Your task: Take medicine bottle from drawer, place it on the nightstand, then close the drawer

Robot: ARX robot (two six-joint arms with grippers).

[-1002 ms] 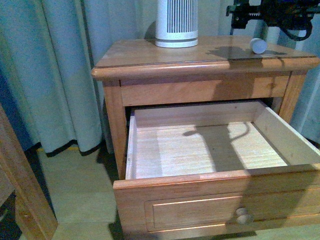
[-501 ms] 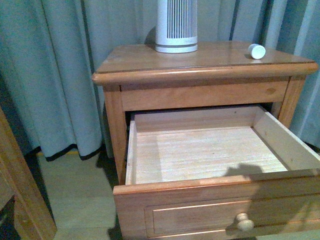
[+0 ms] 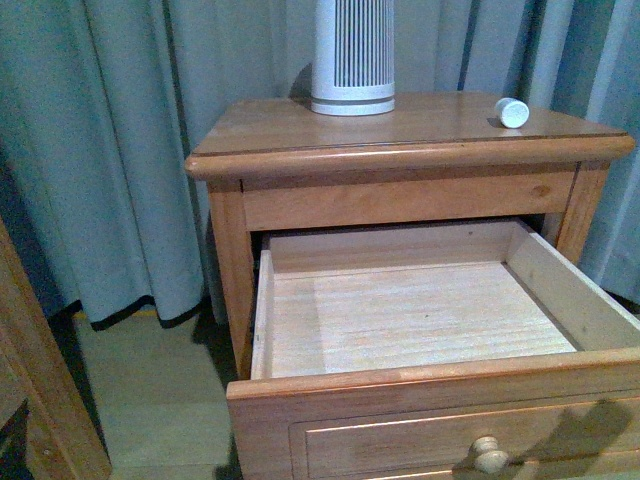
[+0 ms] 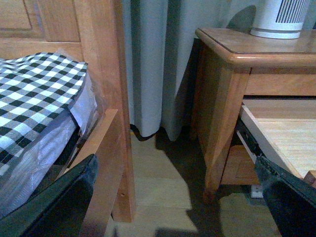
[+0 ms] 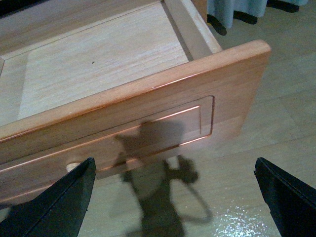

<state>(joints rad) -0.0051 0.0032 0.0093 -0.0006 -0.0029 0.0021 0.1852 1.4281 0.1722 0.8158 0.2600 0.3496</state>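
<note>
The medicine bottle (image 3: 512, 112) lay on its side at the nightstand's (image 3: 300, 125) far right; the drawer (image 3: 420, 310) stood open and bare. Both grippers were spread, the right gripper (image 5: 173, 197) before the drawer front. Pushing squarely near the knob (image 3: 490, 455) should avoid skewing.

Dim, bluish indoor light with soft, grainy focus; an arm's shadow falls on the drawer (image 5: 148, 123) front and glossy floor (image 5: 256, 163) between the blurred dark fingers (image 5: 59, 207), where faint glare shows
</note>
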